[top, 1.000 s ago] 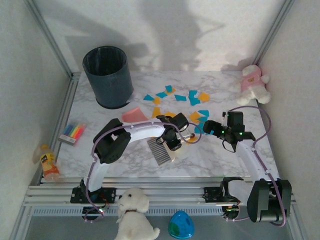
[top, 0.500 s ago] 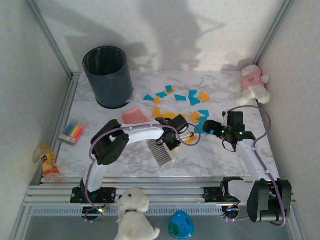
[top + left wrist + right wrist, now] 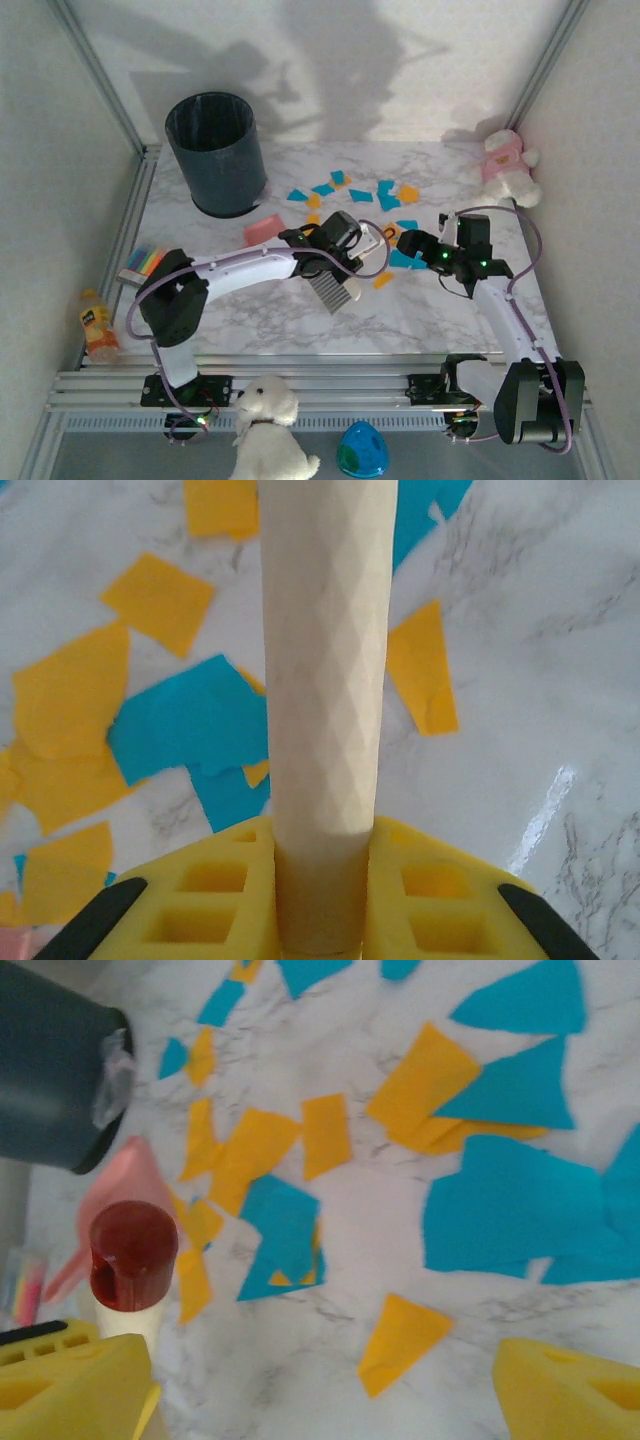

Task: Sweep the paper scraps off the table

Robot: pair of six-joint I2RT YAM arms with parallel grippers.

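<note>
Looking from the top: squeezing the brush (image 3: 332,292) with the left gripper (image 3: 352,250), right gripper (image 3: 411,242) spread wide, beside paper scraps (image 3: 360,195) mid table (image 3: 250,320). From left wrist: clamped on the handle (image 3: 325,680). From right wrist: fingers (image 3: 565,1390) apart over scraps.

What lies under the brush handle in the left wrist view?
Orange and blue paper scraps on the marble table. The brush handle covers a strip of them, so whatever lies directly beneath is hidden.

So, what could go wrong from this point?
The right gripper hangs open close to the red cap of the brush handle, so the arms could clash. The paper scraps lie spread wide on the table; a stroke may scatter them instead of gathering them.
</note>
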